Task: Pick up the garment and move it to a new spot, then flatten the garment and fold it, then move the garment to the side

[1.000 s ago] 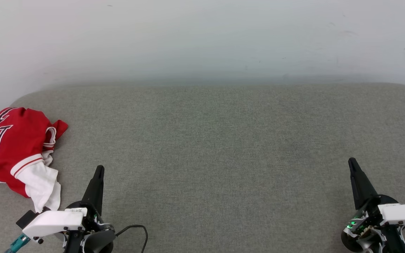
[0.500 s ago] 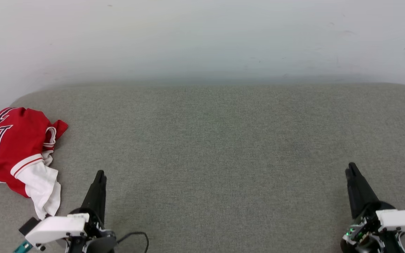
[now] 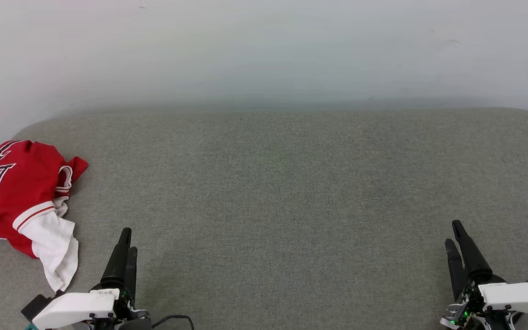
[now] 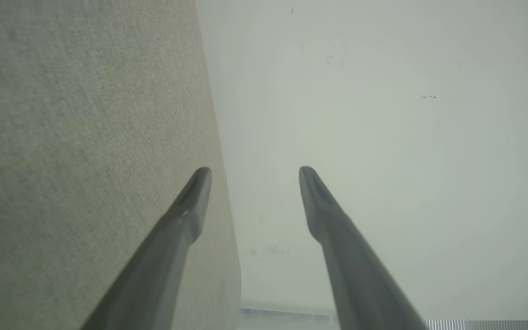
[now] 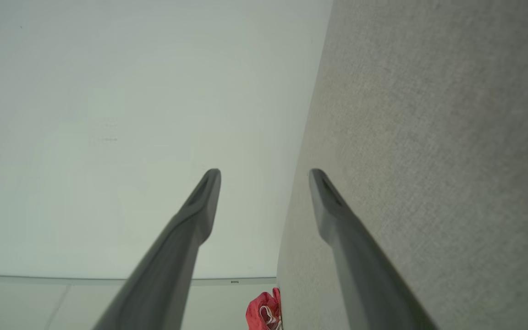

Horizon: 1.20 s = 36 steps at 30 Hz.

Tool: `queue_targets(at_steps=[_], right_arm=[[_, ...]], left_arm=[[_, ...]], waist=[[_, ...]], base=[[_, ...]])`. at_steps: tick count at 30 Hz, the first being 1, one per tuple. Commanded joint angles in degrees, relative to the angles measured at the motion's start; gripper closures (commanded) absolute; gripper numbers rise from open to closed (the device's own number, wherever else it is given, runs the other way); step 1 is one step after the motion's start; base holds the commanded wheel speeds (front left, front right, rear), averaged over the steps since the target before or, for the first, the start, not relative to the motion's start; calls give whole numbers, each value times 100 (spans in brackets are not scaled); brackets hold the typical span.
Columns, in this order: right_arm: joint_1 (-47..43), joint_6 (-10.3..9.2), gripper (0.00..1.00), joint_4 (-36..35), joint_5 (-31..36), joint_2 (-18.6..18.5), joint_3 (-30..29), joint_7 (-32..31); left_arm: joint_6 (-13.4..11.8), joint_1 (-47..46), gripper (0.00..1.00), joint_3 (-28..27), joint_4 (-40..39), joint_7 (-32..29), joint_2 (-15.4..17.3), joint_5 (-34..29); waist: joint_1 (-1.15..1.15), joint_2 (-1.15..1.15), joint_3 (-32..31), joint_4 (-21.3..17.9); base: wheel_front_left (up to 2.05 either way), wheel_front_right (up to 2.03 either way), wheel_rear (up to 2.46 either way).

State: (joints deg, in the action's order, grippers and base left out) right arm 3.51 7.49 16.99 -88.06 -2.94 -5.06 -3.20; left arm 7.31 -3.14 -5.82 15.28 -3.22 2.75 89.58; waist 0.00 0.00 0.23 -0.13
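Nearest me, two grippers pointed out across the grey padded bench (image 3: 291, 192). The left gripper (image 3: 129, 240) and the right gripper (image 3: 452, 233) each had two fingers spread wide and held nothing, which was plainest in the wrist views. One red jersey (image 3: 12, 192) lay crumpled at the bench's left end, its lettering cut off. The right wrist view caught it as a small red scrap (image 5: 264, 311). Beyond stood a pale wall (image 3: 264, 55).

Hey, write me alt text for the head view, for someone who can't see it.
A crumpled red jersey with a white sleeve lies at the far left of a grey cushion, partly cut off by the frame. The left gripper and right gripper sit open and empty at the lower left and lower right, with a pale wall behind.
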Motion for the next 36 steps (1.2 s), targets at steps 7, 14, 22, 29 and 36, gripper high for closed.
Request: queue_targets(at_steps=[7,14,22,29,36], right_arm=[[144,1,0,-81,625,-1,-68,216],[166,1,0,-418,1555,-1,-122,382],[163,1,0,-1026,2921,0,-49,560],[161,1,0,-1436,4132,1,82,702],[153,0,0,-1691,5175,1,242,836]], left_arm=[[6,11,0,-128,-105,222,12,-511],[8,39,0,-330,-331,388,13,-1093],[10,89,0,-439,-614,565,13,-1799],[11,149,0,-345,-1110,708,14,-2698],[13,244,0,-144,-1558,838,15,-3739]], waist=[[0,0,-7,-2],[0,0,-4,0],[0,0,7,2],[0,0,30,0],[0,0,63,-2]], base=[[0,0,0],[0,0,0],[0,0,0],[0,0,0],[0,0,0]])
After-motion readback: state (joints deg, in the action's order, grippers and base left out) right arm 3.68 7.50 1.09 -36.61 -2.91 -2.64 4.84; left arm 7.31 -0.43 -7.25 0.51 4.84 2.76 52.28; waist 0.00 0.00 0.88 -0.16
